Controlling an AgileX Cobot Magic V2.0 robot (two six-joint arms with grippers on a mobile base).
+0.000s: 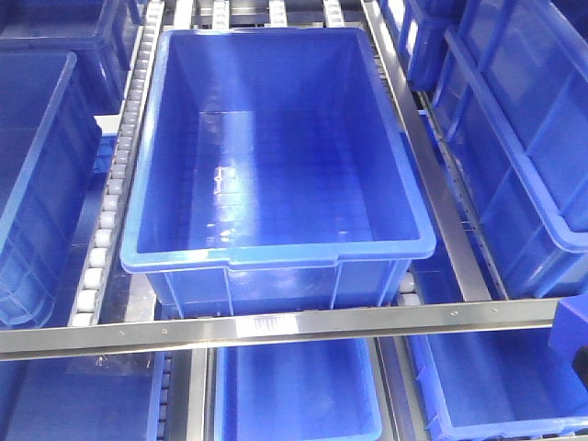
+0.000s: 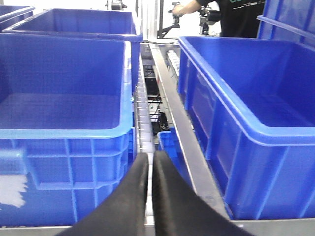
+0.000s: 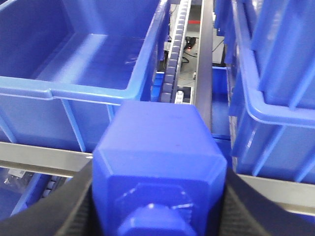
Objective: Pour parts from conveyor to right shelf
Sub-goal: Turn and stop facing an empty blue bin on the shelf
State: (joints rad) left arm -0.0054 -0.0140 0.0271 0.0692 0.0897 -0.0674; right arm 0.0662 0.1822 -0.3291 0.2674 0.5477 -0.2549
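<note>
Part (image 3: 157, 142) is in your right gripper (image 3: 160, 169): blue block clamped between the two black fingers (image 3: 81, 206), knob (image 3: 152, 221) facing back toward the wrist camera. The grip looks square, with both side faces covered.

Conveyor isn't in any view, so I'd judge the pick done and you're at the delivery step, hovering at the front of the shelf (image 1: 276, 326).

Relative to the right gripper:
- directly ahead and below: the roller track (image 3: 174, 64) and the steel divider rail (image 3: 204, 73), with an open gap beside them down to the lower level. Not a bin.
- ahead-left: a big blue bin (image 3: 74, 91), its near rim just beyond the part, nothing visible inside.
- right: another bin (image 3: 275, 113), its wall close alongside.
- below: the front cross rail (image 3: 44, 157).

Left gripper (image 2: 150, 164) is closed, fingers nearly touching, holding nothing. It's parked low in front of its own roller lane (image 2: 142, 123), with a bin on each side.

Next move, my read: don't let go here, or the part likely falls between the bins. Shift the right gripper forward and left until the part is fully past the left bin's rim, then tip or release. Watch clearance on the right bin wall while you translate.
</note>
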